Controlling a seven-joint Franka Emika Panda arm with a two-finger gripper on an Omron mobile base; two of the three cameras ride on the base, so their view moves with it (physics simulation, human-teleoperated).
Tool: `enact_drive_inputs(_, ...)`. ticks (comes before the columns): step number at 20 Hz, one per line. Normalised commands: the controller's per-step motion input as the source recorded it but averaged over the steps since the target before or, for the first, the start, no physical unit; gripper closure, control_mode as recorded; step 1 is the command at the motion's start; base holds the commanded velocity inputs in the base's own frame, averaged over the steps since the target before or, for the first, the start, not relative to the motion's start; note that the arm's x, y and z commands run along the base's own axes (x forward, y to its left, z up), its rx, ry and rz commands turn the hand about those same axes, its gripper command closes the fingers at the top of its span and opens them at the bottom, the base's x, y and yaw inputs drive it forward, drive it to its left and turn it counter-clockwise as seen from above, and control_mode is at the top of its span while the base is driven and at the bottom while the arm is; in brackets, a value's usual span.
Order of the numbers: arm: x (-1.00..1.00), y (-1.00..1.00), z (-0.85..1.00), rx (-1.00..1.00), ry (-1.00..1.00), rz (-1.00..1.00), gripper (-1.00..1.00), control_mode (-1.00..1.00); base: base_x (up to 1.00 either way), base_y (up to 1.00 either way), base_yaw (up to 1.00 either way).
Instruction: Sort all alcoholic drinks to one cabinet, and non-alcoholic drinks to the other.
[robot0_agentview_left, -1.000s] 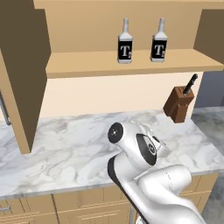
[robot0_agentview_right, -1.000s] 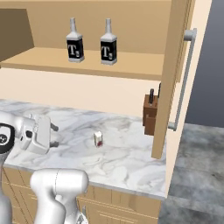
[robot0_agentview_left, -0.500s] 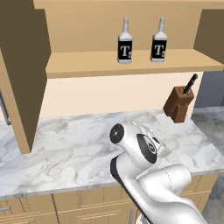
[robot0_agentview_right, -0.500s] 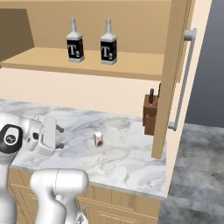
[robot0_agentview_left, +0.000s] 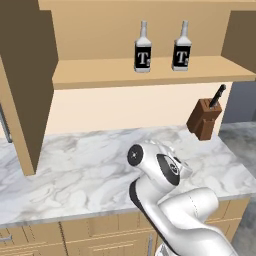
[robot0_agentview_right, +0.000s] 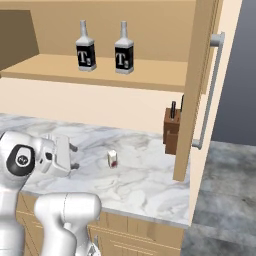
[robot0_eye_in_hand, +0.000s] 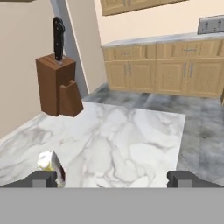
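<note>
The end effector hangs wide open and empty, low over the worktop. Both "T" bottles stand high above it on the wide cabinet's shelf. The small carton just ahead could be knocked over if it sweeps forward.

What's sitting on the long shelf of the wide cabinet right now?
Two matching T-label bottles stand upright side by side on the shelf. The shelf's far left end is in plain view and empty.

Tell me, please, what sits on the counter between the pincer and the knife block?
A small white carton stands between the pincer and the knife block, seen best in the right base view.
</note>
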Motion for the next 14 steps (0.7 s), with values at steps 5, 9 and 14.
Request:
enact_drive_inputs(5,0.18,-0.04,-0.29,-0.01,-0.03,0.09,-1.0,-1.0,0.0,0.0,0.0)
enact_drive_inputs(9,0.11,-0.15,-0.22,0.0,-0.04,0.09,-1.0,-1.0,0.0,0.0,0.0)
enact_drive_inputs(14,0.07,-0.21,-0.1,0.0,-0.05,0.07,-1.0,-1.0,0.0,0.0,0.0)
